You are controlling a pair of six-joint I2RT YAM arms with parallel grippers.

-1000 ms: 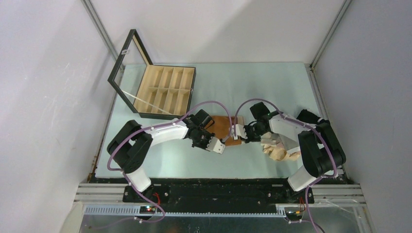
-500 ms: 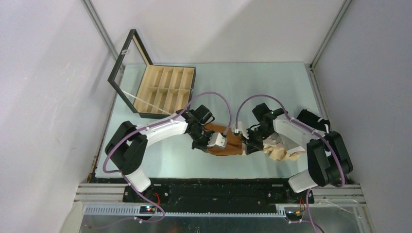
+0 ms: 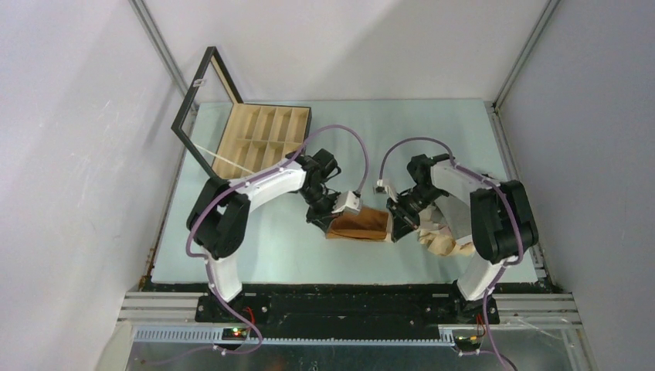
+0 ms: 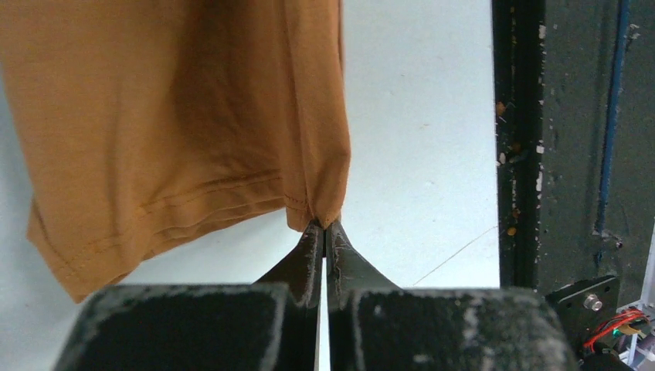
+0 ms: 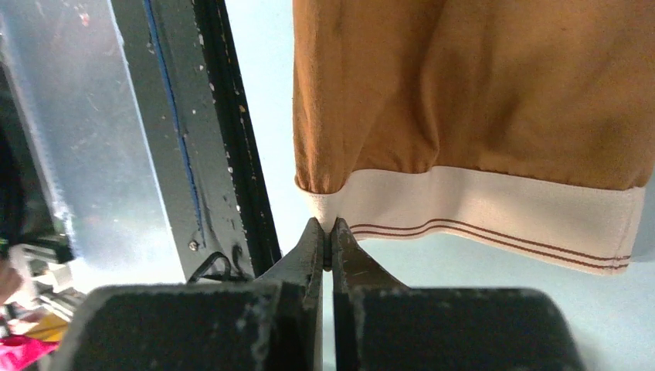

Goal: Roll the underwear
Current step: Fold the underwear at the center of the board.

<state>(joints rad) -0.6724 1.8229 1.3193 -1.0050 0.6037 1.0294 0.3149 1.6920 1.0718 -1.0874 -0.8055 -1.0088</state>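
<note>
A: Where's the brown underwear [image 3: 361, 224]?
B: Mid-table, toward the near edge, spanned btwn the two grippers. From the top cam it reads as a flat folded strip.
A: L gripper [image 4: 325, 226]?
B: Pinched tight on a bottom corner, right at the stitched hem. Tips meet w/ only cloth btwn them.
A: R gripper [image 5: 330, 226]?
B: Same, clamped hard on a corner of the white waistband [image 5: 479, 209], which has two thin brown stripes. So L has the hem end, R the waistband end.
A: Lifted, or lying on the table [image 3: 402, 131]?
B: Can't tell. Both wrist cams show pale table behind the cloth, and soft folds run out from each pinch.
A: Other underwear?
B: A pile [image 3: 446, 241] just right of R gripper, partly under that arm. Beige on top, some grey behind it; other colours not clear.
A: Box [image 3: 259, 143]?
B: Far-left part of the table, well apart from the cloth. Wooden compartments in a black frame, lid [image 3: 208, 116] open & leaning out to the left.
</note>
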